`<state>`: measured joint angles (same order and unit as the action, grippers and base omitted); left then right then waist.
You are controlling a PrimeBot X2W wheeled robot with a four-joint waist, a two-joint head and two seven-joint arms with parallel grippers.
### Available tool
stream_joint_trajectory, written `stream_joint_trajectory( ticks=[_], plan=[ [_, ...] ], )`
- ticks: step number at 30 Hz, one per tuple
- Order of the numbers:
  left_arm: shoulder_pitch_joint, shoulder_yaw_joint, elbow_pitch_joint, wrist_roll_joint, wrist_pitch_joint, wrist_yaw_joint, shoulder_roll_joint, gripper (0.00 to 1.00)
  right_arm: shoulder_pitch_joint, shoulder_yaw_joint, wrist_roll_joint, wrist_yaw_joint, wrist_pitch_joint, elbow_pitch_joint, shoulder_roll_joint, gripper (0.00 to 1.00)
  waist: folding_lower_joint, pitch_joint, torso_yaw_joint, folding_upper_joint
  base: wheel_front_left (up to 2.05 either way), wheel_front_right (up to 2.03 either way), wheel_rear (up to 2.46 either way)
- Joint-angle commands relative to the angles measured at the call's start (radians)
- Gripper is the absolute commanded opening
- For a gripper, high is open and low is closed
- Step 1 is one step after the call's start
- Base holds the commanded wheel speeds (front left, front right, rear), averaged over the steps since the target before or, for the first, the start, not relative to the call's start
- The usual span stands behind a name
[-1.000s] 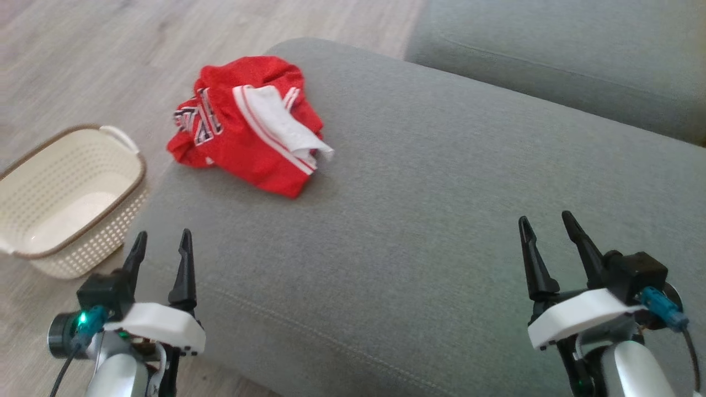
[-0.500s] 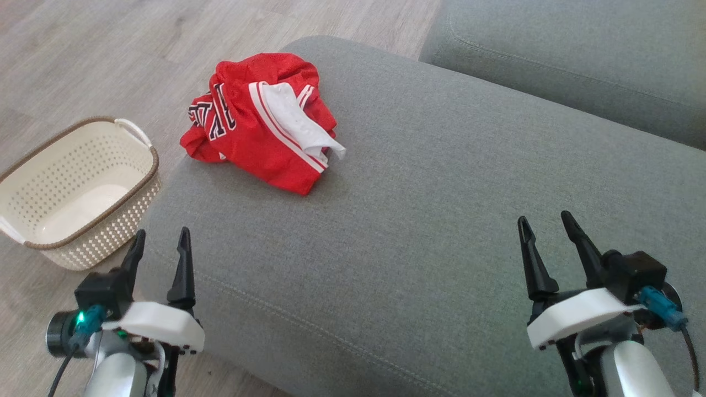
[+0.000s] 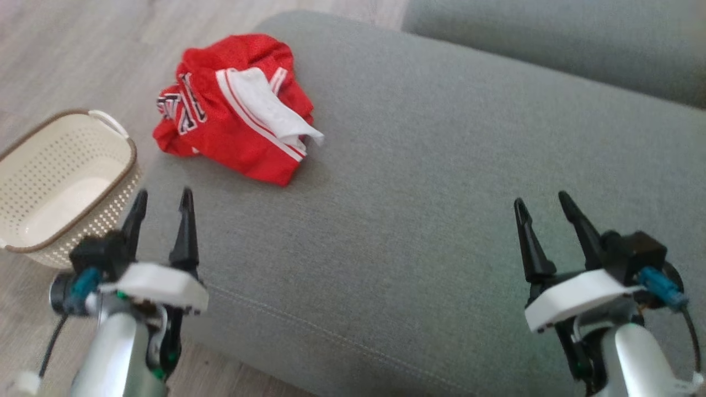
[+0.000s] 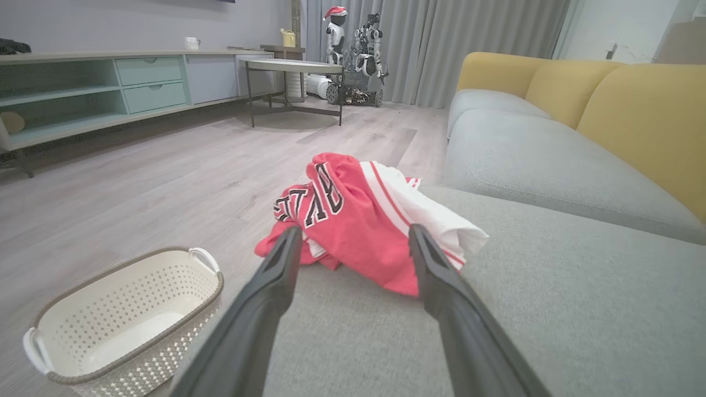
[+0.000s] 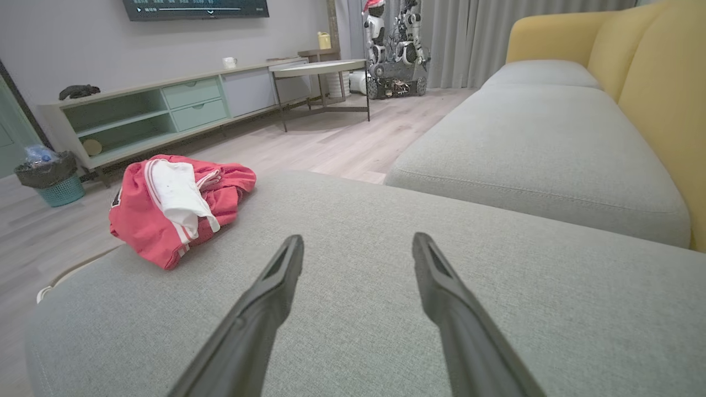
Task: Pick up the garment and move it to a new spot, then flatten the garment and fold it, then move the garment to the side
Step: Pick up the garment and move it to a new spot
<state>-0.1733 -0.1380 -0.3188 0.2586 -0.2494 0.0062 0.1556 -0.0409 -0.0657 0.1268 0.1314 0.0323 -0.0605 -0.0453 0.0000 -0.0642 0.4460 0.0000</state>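
The garment (image 3: pixel 231 107), a red jersey with white trim and dark lettering, lies crumpled at the far left corner of the grey sofa cushion (image 3: pixel 419 182). My left gripper (image 3: pixel 162 197) hovers open at the cushion's near left edge, short of the garment (image 4: pixel 358 220), nothing between its fingers. Over the near right part of the cushion my right gripper (image 3: pixel 543 199) stands open and empty, far from the garment (image 5: pixel 174 207).
A cream perforated basket (image 3: pixel 66 182) sits on the wooden floor left of the sofa, empty (image 4: pixel 127 320). A second grey cushion (image 3: pixel 551 44) adjoins at the back right, with yellow backrests (image 5: pixel 651 82). A low cabinet (image 4: pixel 110 94) and a round table (image 4: pixel 292 69) stand across the room.
The whole head view has shifted with the camera. My left gripper has moved a little toward the garment; the right one has barely moved. Both stay open, and the garment lies as before.
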Motion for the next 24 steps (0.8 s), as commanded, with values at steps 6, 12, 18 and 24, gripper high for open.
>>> stream_joint_trajectory(
  ticks=[6,12,18,24],
  plan=[
    [-0.204,0.045,-0.083,0.041,-0.012,-0.04,0.0,1.0,-0.102,-0.021,-0.043,-0.001,0.036,0.08,-0.005,1.0,0.0,-0.133,-0.077,0.0,0.0,0.0,0.0],
    [-0.386,0.05,-0.245,0.071,-0.01,-0.075,0.002,1.0,-0.152,-0.014,-0.072,-0.001,0.06,0.113,-0.005,1.0,0.0,-0.231,-0.106,0.0,0.0,0.0,0.0],
    [-0.558,0.051,-0.432,0.098,-0.001,-0.098,0.01,1.0,-0.195,-0.006,-0.09,-0.001,0.074,0.135,-0.005,1.0,0.0,-0.305,-0.102,0.0,0.0,0.0,0.0],
    [-0.705,0.039,-0.647,0.133,0.038,-0.124,0.018,1.0,-0.236,-0.015,-0.089,-0.001,0.073,0.132,-0.005,1.0,0.0,-0.356,-0.104,0.0,0.0,0.0,0.0]
  ],
)
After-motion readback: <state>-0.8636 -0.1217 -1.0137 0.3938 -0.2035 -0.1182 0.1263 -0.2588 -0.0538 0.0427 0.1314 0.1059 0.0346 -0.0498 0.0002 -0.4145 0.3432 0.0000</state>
